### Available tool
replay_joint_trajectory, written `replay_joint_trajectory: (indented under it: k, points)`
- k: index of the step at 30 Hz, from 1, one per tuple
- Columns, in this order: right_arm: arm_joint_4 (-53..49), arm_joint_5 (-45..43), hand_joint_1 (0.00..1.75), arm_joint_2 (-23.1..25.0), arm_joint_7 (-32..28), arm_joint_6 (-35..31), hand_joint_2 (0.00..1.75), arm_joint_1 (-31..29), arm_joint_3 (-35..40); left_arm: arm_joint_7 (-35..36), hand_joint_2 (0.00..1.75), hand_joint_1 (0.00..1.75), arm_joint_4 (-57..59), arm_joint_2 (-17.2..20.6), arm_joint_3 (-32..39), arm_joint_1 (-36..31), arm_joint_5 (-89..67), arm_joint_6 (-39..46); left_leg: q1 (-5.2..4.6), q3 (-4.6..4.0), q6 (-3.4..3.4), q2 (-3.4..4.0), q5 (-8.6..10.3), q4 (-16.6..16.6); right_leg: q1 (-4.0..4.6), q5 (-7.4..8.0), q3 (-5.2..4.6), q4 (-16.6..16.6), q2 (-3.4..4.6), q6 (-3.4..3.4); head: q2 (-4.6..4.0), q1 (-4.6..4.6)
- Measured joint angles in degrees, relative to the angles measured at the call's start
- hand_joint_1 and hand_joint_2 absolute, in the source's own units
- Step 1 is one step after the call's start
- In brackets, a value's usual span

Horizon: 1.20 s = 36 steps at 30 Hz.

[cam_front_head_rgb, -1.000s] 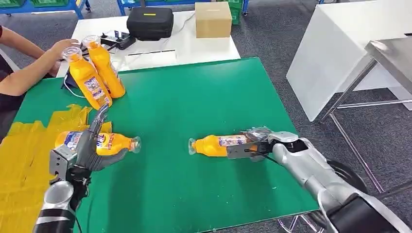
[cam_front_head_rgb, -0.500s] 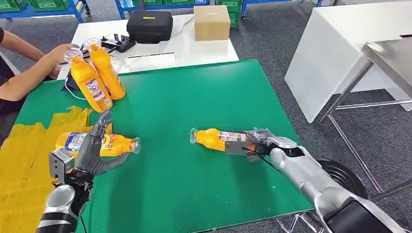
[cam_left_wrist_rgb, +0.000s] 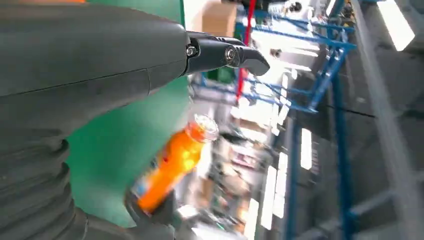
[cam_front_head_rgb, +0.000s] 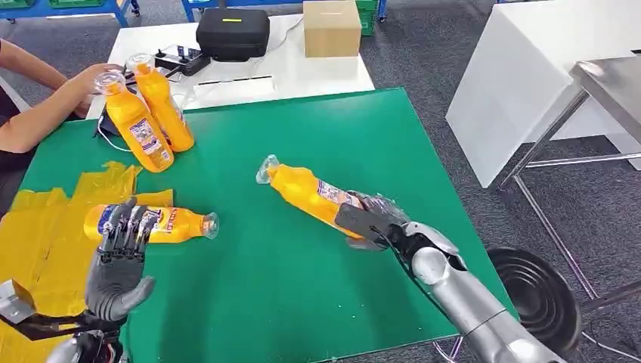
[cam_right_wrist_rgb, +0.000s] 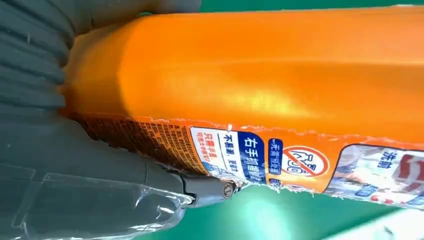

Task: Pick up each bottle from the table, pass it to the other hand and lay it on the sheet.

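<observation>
The right hand (cam_front_head_rgb: 368, 220) is clamped around the base end of an orange bottle (cam_front_head_rgb: 306, 190), holding it tilted above the green desk (cam_front_head_rgb: 302, 136), with its clear cap pointing toward 10 o'clock from the hand. In the right wrist view the bottle (cam_right_wrist_rgb: 280, 75) is full of orange liquid, its printed label torn along the edge, with a grey finger lying along the label side.

The left hand (cam_front_head_rgb: 117, 265) is raised at the desk's near left corner with its fingers spread apart and nothing in it. Just beyond it, a second orange bottle (cam_front_head_rgb: 151, 224) lies on its side, partly on the yellow sheet (cam_front_head_rgb: 45, 227), its capped neck reaching off the sheet's edge onto the green toward 3 o'clock. This one is also filled with orange liquid.

At 11 o'clock from the desk's centre, two more full orange bottles (cam_front_head_rgb: 147, 113) stand leaning together, touching each other. A person's hand (cam_front_head_rgb: 91, 76) is behind the nearer one.

Behind the green desk, a white desk (cam_front_head_rgb: 317, 72) carries a black case (cam_front_head_rgb: 233, 34) and a closed cardboard box (cam_front_head_rgb: 331, 29); what either holds cannot be told.
</observation>
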Motion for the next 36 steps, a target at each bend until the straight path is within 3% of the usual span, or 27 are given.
replay_joint_trajectory:
  k: [11, 21, 26, 36]
  points:
    - [-4.79, 0.98, 1.75, 3.12, -1.03, -0.94, 1.75, 1.97, 2.91, 2.69, 1.75, 0.00, 0.35, -1.75, -2.95, 0.17, 4.98, -1.14, -0.03, -0.07, 0.01, -0.02, 0.01, 0.00, -0.01, 0.00, -0.07, 0.00, 0.00, 0.00, 0.00, 0.02]
    - [-3.59, 2.19, 1.75, 11.06, -1.27, -2.45, 1.75, 0.10, 10.29, 0.38, 1.75, 0.00, 1.77, -3.67, -8.70, -2.52, -1.46, 5.54, 0.00, -0.11, 0.00, -0.03, 0.02, 0.00, 0.05, 0.00, -0.13, 0.03, -0.01, 0.00, 0.00, 0.00]
    - [-2.69, 2.25, 1.75, 12.05, -0.90, -3.87, 1.75, 0.17, 11.67, -2.27, 1.75, 0.00, 1.05, -5.21, -9.55, -3.07, -8.54, 10.82, -0.03, -0.16, 0.01, -0.06, 0.02, 0.00, 0.01, 0.00, -0.12, 0.02, -0.04, 0.00, 0.00, 0.00]
    - [-0.66, 2.51, 1.75, 13.93, -0.72, -4.20, 1.75, 0.38, 13.57, -2.40, 1.75, 0.00, 0.66, -6.71, -9.73, -4.03, -9.10, 11.36, -0.06, -0.16, 0.01, -0.07, 0.02, 0.00, -0.02, 0.00, -0.14, 0.02, -0.04, 0.00, 0.00, 0.00]
